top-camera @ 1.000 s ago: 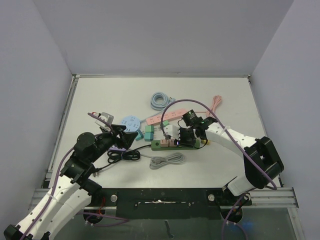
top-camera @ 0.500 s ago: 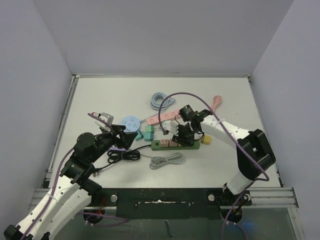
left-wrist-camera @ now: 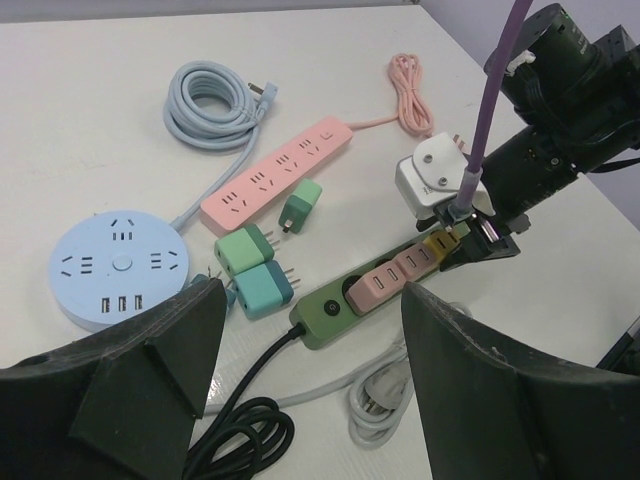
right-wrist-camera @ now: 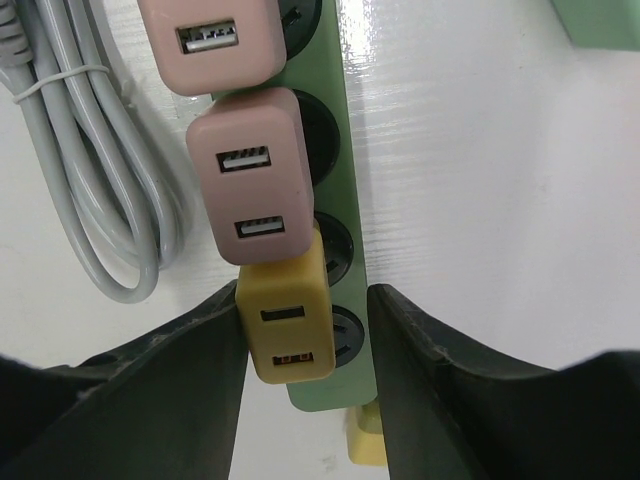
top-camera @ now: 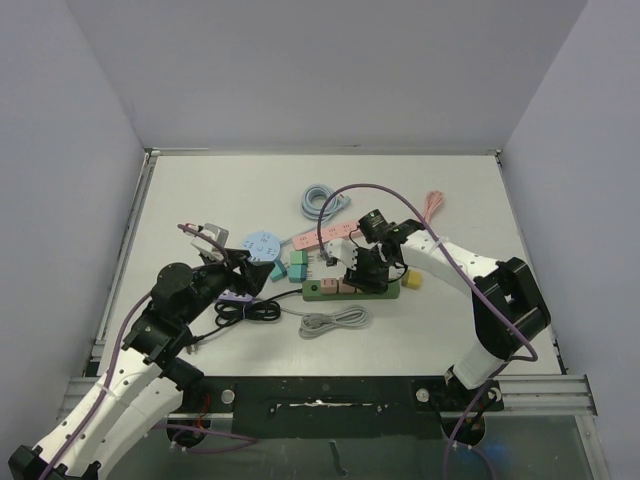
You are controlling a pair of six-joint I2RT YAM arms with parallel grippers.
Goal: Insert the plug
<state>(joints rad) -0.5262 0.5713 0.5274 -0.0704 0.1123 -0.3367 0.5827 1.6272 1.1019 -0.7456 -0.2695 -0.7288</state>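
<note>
The right gripper (right-wrist-camera: 305, 300) is reaching down over one end of the green power strip (right-wrist-camera: 347, 120), its 2 fingers standing either side of the yellow plug (right-wrist-camera: 290, 335). That plug is sitting in the strip, next in line after 2 pink plugs (right-wrist-camera: 252, 175). The jaws are standing loosened rather than squeezing. 1 finger is lying right against the plug's side, while the other is standing off it with a band of green showing between. A coil of grey cord (right-wrist-camera: 90, 180) is lying just beside the strip. On the other side, the left gripper (left-wrist-camera: 310, 295) is hovering spread wide with nothing in it, above a black cable (left-wrist-camera: 250, 440). It is facing a round blue socket hub (left-wrist-camera: 115, 265) and a pink power strip (left-wrist-camera: 280, 175).
</note>
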